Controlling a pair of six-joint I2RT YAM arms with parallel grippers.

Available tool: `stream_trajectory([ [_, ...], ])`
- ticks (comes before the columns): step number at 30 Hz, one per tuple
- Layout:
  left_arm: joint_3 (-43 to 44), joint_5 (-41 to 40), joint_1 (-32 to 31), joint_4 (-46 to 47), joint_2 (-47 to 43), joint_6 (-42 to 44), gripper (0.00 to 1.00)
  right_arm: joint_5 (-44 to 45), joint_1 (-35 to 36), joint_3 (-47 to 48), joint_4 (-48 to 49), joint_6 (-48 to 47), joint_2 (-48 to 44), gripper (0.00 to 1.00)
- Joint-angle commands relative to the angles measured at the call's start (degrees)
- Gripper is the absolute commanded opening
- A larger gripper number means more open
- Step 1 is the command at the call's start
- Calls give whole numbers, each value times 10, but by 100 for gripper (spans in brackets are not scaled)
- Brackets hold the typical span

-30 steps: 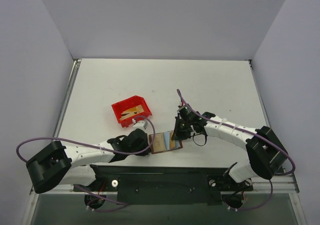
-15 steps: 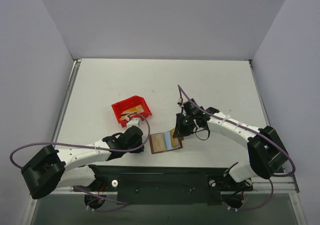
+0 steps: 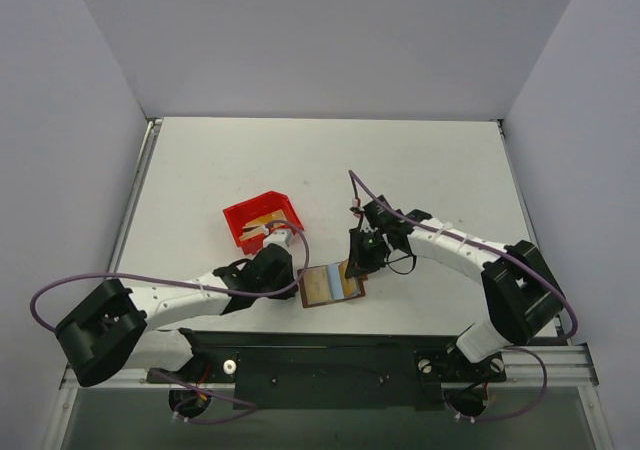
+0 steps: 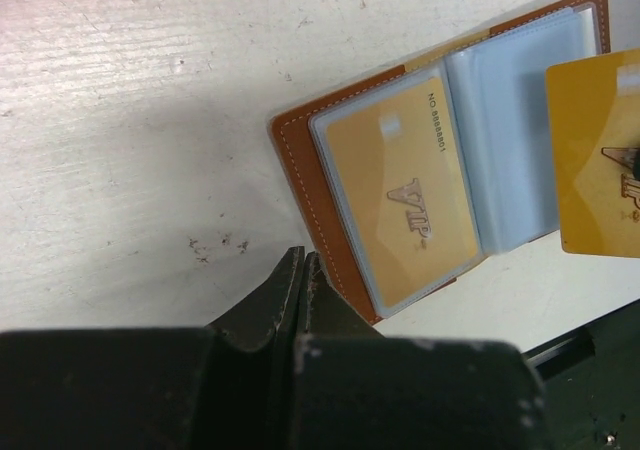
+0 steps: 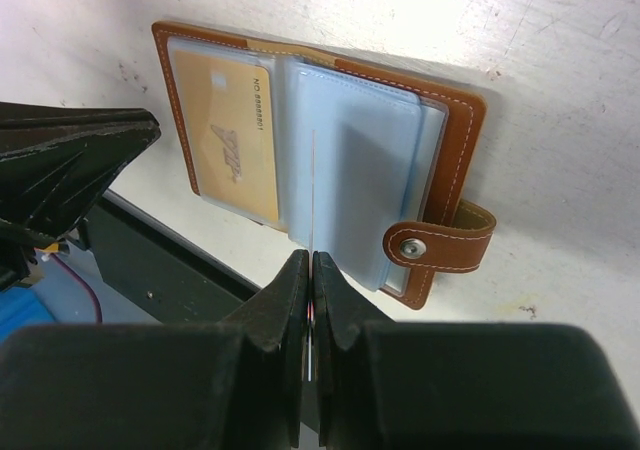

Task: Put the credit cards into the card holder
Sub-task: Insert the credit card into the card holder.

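**A:** Where does everything lie?

**B:** On the worktop (image 3: pixel 420 170), the red bin (image 3: pixel 232 226) sits behind the left arm with spare credit cards (image 3: pixel 266 219) in it. The card holder (image 5: pixel 462 140) lies open close to the near edge, between the two arms. One VIP card (image 4: pixel 400 190) already sits in its left pocket.

**A:** What could go wrong from here?

**B:** I can see nothing pinning the holder down. A card pushed in at a slant would likely shove it along the worktop instead of entering a sleeve. The blue panels (image 5: pixel 370 170) look slack, so the card's edge might catch on a pocket lip or slip between two leaves. The card is also pinched only near its middle, so it could pivot in the grip.

**A:** And the pincers?

**B:** The right pincer (image 5: pixel 311 260) is clenched on a gold card (image 4: pixel 595 150), held edge-on over the right-hand panels. I cannot tell whether the card touches them. The left pincer (image 4: pixel 303 260) is closed on nothing, its tips just beside the holder's brown left edge. I cannot tell whether they touch it.
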Motion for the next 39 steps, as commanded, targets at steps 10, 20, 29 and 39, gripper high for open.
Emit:
stream_trajectory([
  [10, 24, 36, 6, 72, 41, 19, 0, 7, 0, 26, -22, -15, 33, 0],
  [20, 22, 48, 6, 90, 68, 17, 0, 38, 19, 33, -22, -9, 65, 0],
  [29, 18, 50, 6, 92, 73, 16, 0, 44, 35, 32, -12, 0, 84, 0],
  [39, 40, 21, 11, 46, 42, 27, 0, 36, 35, 3, 27, 18, 77, 0],
])
